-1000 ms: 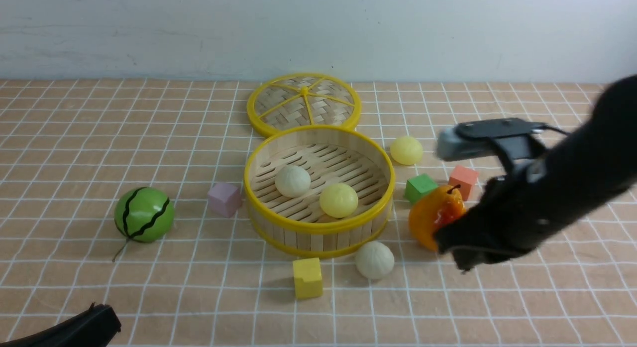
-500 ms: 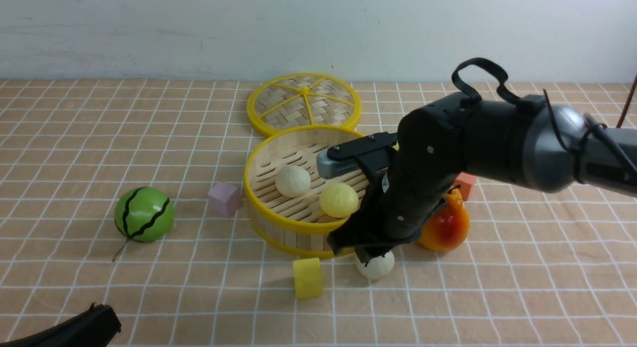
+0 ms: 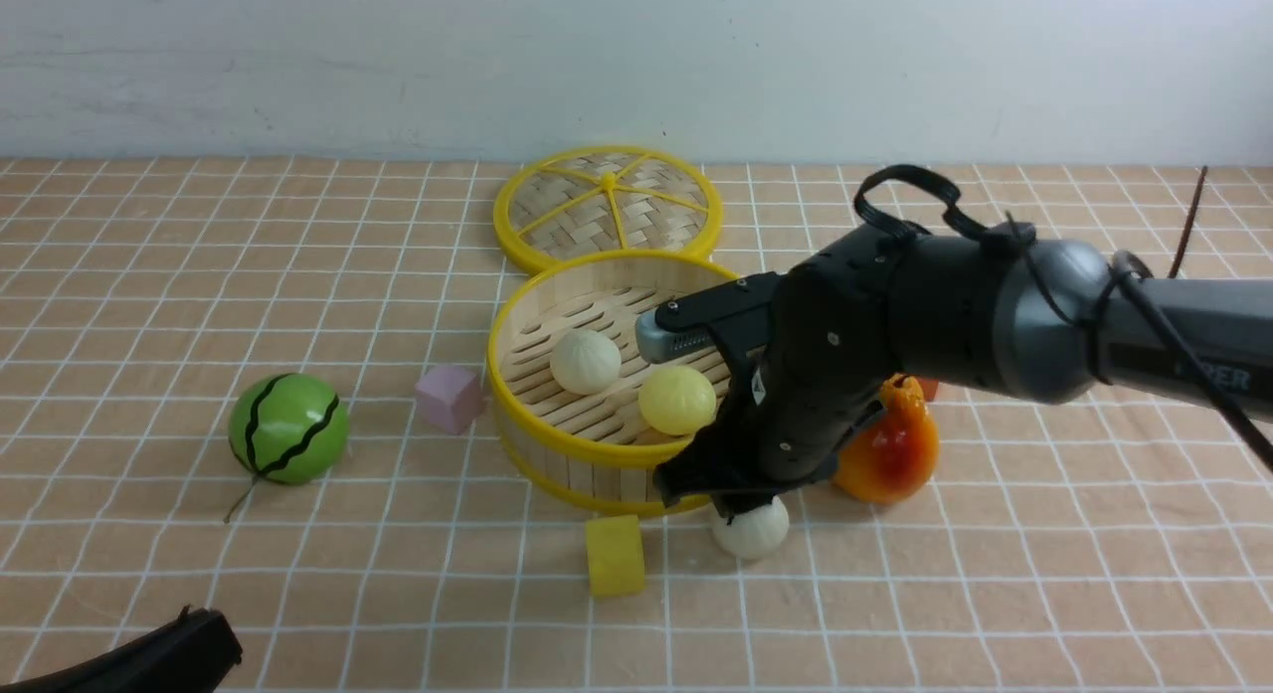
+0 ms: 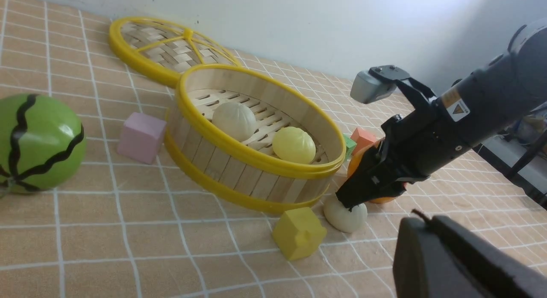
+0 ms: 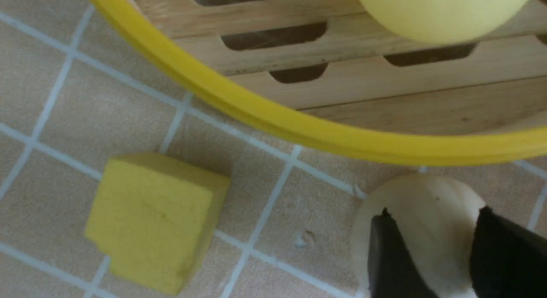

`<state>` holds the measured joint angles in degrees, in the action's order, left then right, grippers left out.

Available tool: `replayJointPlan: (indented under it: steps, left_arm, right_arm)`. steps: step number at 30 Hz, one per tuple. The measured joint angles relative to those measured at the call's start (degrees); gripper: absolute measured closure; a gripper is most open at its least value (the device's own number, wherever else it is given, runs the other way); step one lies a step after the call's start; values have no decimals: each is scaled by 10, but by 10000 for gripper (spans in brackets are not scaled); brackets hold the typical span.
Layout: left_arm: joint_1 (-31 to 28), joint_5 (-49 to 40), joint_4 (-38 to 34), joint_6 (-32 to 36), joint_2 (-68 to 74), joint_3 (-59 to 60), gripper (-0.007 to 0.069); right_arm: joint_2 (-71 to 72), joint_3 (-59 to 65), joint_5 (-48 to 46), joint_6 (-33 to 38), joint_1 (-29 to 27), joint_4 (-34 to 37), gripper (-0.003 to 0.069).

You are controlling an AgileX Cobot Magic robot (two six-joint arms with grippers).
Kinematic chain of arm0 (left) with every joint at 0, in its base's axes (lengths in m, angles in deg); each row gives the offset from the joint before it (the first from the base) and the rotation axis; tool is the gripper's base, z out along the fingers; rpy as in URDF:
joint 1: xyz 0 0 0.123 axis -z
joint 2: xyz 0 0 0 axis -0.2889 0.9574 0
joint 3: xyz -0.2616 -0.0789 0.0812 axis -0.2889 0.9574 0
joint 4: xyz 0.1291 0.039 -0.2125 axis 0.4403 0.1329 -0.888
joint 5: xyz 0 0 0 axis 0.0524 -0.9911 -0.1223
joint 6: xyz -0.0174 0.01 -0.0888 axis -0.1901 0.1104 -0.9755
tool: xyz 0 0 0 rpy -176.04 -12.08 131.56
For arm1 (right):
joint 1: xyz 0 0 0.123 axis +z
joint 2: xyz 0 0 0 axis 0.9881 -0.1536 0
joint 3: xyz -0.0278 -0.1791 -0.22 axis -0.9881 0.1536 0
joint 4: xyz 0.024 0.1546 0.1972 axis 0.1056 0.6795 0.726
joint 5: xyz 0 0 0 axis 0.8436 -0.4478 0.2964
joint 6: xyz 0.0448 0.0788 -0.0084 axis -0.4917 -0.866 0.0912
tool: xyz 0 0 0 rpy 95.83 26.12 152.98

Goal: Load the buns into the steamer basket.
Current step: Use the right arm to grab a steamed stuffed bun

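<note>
The steamer basket (image 3: 557,444) stands mid-table and holds an off-white bun (image 3: 585,362) and a pale yellow bun (image 3: 676,400). A second off-white bun (image 3: 758,534) lies on the table just in front of the basket's right side. My right gripper (image 3: 741,509) is open and points down on top of this bun. In the right wrist view its two fingers straddle the bun (image 5: 419,195), with the basket rim (image 5: 265,118) close beside. The other pale yellow bun is hidden behind my right arm. My left gripper (image 3: 199,643) hovers well above the table at the front left, jaws together and empty.
A yellow cube (image 3: 615,554) sits just left of the table bun. An orange pear (image 3: 895,454) stands right behind my right gripper. A pink cube (image 3: 450,397) and a green striped ball (image 3: 288,428) lie left of the basket. The flat woven lid (image 3: 607,206) lies behind it.
My right arm swung left from beside the pear to above the off-white bun in front of the basket, then sank slightly onto it. The left arm has not moved.
</note>
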<state>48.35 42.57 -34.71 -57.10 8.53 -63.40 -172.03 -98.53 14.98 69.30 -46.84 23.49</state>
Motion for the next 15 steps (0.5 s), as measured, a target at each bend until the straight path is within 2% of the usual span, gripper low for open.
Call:
replayJointPlan:
  steps: [7, 11, 13, 15]
  left_arm:
    - [0, 0, 0, 0, 0, 0, 614]
    - [0, 0, 0, 0, 0, 0, 610]
    - [0, 0, 0, 0, 0, 0, 609]
    - [0, 0, 0, 0, 0, 0, 609]
  right_arm:
    - [-7, -1, 6, -11, -12, 0, 403]
    - [-7, -1, 4, -11, -12, 5, 471]
    - [-7, -1, 3, -11, -12, 5, 553]
    - [-7, -1, 3, -11, -12, 5, 585]
